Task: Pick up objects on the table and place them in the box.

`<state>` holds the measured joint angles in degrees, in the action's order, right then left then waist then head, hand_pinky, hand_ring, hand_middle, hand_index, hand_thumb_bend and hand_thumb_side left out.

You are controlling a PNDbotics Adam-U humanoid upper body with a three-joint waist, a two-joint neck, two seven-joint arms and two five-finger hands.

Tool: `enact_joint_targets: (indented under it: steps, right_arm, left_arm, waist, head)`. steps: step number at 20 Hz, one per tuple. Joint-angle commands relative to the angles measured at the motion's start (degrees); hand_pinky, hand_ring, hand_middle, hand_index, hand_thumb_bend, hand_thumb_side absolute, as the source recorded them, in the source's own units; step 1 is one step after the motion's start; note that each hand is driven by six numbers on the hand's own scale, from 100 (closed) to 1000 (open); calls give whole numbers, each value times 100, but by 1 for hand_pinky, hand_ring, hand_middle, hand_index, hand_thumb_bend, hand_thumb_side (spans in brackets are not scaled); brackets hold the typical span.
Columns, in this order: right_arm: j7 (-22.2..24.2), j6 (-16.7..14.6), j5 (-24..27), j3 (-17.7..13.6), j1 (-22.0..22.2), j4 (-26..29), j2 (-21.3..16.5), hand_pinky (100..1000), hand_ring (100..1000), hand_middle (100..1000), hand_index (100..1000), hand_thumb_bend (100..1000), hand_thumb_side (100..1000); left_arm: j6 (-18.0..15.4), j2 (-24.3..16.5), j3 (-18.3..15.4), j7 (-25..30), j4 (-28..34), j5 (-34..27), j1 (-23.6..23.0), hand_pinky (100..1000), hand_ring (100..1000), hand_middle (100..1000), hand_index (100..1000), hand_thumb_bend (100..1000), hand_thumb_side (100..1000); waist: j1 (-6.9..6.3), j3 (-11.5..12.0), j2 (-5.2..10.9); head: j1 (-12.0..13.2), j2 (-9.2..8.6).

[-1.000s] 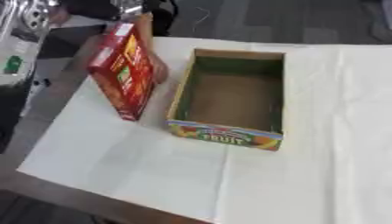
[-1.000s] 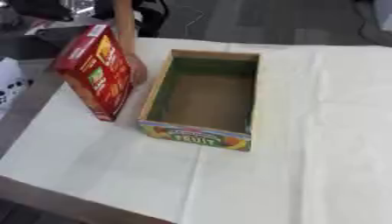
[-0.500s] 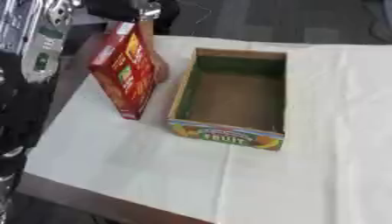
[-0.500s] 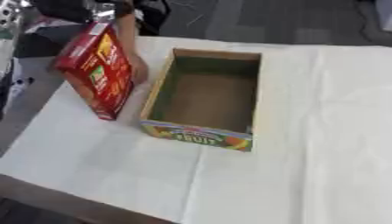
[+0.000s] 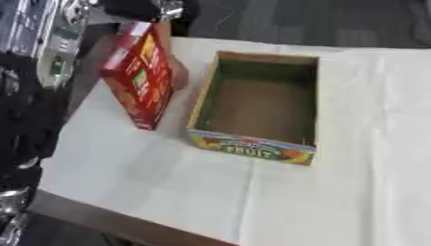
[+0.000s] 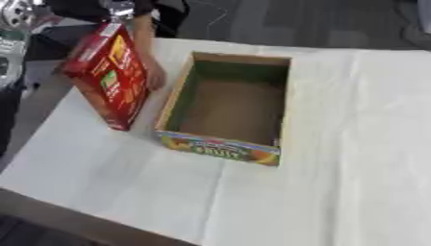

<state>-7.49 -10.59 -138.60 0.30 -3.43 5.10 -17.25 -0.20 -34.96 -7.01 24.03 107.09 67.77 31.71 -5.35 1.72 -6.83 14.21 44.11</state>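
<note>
A red carton [image 5: 139, 79] stands tilted on the white-covered table [image 5: 353, 192], just left of the box. The box [image 5: 261, 108] is an open, empty cardboard tray with a colourful "FRUIT" print on its near wall [image 6: 221, 149]. A person's bare hand [image 5: 178, 73] reaches in from the far edge and rests against the carton's right side, between carton and box. Only my left hand shows, at the top left; my black and silver left arm lies along the left edge.
The grey part with a green spot [image 5: 56, 53] at the far left belongs to my left arm. The table's near edge [image 6: 93, 223] runs askew across the bottom left. White cloth stretches to the right of the box and in front of it.
The person's hand has stayed at the carton's right side. The whole picture has shifted a little, so the camera has moved. Carton and box stay where they were.
</note>
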Motion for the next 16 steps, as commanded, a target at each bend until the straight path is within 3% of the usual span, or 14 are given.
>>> enact_joint_targets:
  steps: [1,16]
  right_arm:
    - [-7,23,23,-5,57,-16,-69,461,580,651,745,100,1000]
    - [-40,-39,52,-6,0,15,-37,462,583,652,745,100,1000]
  left_arm:
    - [-28,-220,-85,28,-3,112,17,100,381,431,578,645,980]
    - [-229,-284,-196,-181,-463,539,-507,100,388,455,588,655,1000]
  waist:
    - [13,9,29]
    - [59,-53,-34]
  head:
    - [84,0]
    - [117,0]
